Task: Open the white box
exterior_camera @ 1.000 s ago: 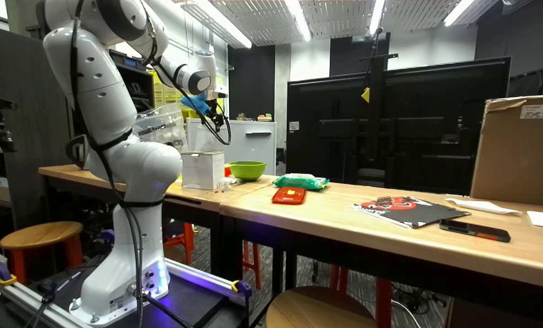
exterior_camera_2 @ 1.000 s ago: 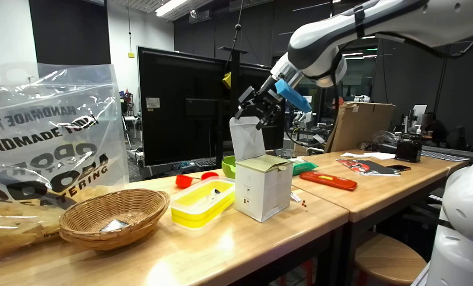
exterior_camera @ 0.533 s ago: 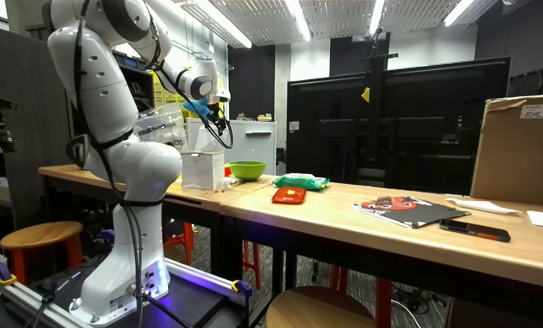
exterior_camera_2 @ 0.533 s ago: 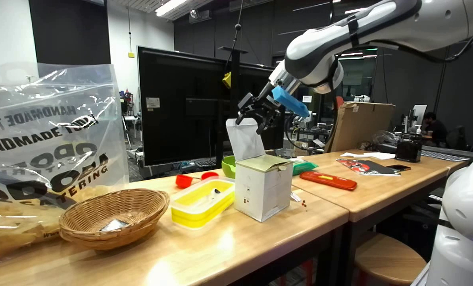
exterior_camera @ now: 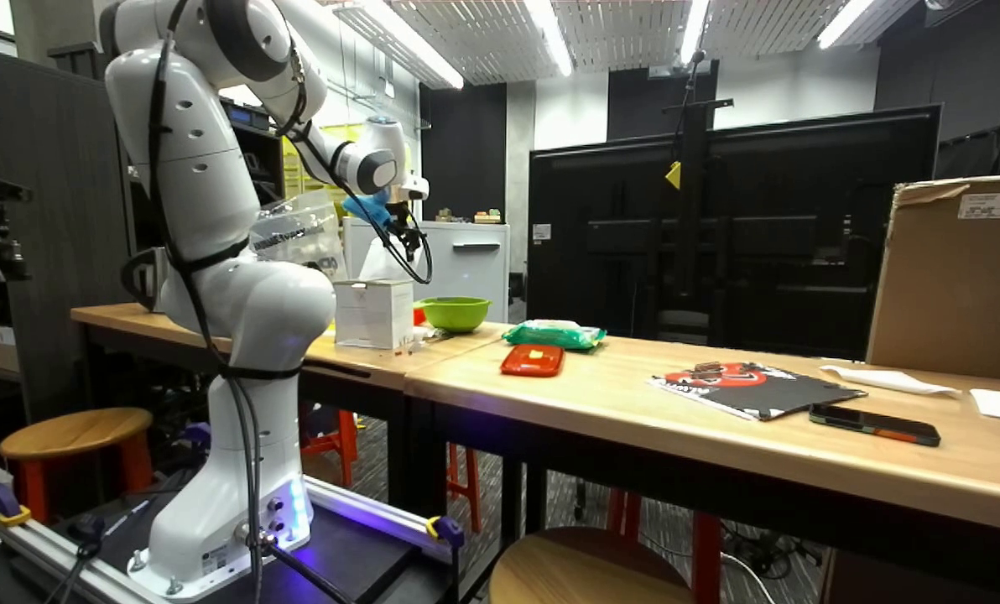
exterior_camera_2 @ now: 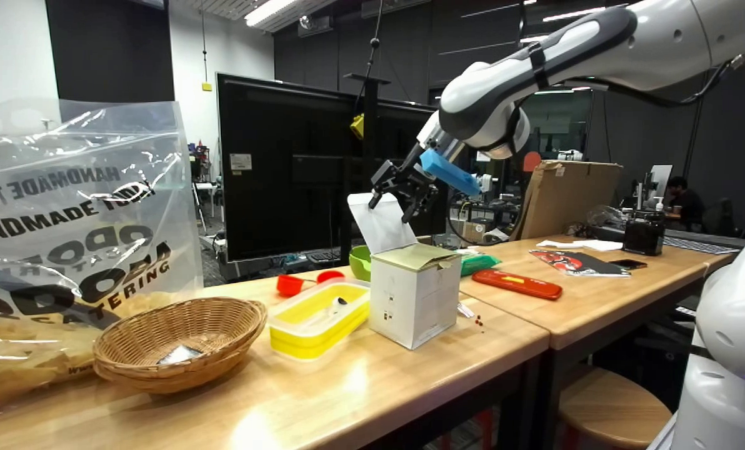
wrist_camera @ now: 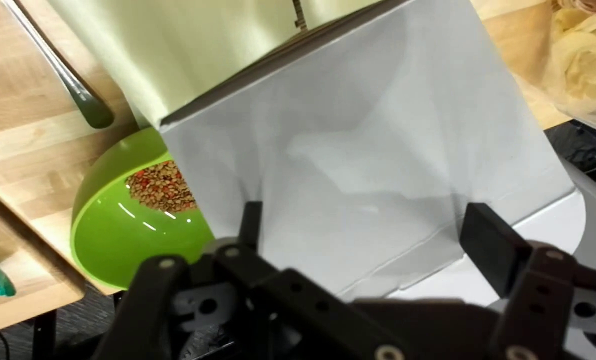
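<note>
We've got blown-out ceiling strips (exterior_camera: 412, 42), glare on the tabletop (exterior_camera_2: 355, 381). Wrist view: soft shadows across the white box lid (wrist_camera: 358, 165).

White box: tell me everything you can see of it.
The white box, cardboard by its look, stands upright on the wooden table next to a yellow container, with small printed marks. Its raised lid leans outward; a pale yellowish inner panel covers most of the top. The open gripper is right at the lid; contact cannot be confirmed.
</note>
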Controlling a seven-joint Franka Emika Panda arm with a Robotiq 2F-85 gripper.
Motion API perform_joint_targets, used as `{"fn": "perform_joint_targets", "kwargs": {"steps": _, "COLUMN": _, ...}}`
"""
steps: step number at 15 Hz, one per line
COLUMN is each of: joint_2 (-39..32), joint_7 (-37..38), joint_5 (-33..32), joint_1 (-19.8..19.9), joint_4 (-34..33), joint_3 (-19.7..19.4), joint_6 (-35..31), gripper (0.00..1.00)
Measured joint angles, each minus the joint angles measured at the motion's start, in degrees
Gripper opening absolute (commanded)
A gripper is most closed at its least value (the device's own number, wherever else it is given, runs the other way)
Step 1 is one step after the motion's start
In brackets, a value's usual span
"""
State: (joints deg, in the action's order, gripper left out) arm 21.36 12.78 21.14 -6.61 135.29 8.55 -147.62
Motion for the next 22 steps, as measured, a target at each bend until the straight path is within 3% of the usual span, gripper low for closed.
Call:
{"fn": "perform_joint_targets", "kwargs": {"steps": 9, "joint_2": -4.53, "joint_7": 2.45, "joint_5": -5.11, "joint_1": 0.01, "joint_4": -4.29, "joint_3": 0.10, "joint_6": -0.11, "gripper": 1.00}}
{"fn": "perform_joint_targets", "kwargs": {"steps": 22, "joint_2": -12.33, "joint_7": 2.47, "joint_5": -5.20, "joint_1": -0.02, "joint_4": -7.18, "joint_3": -0.09, "joint_6": 0.65, "gripper": 1.00}}
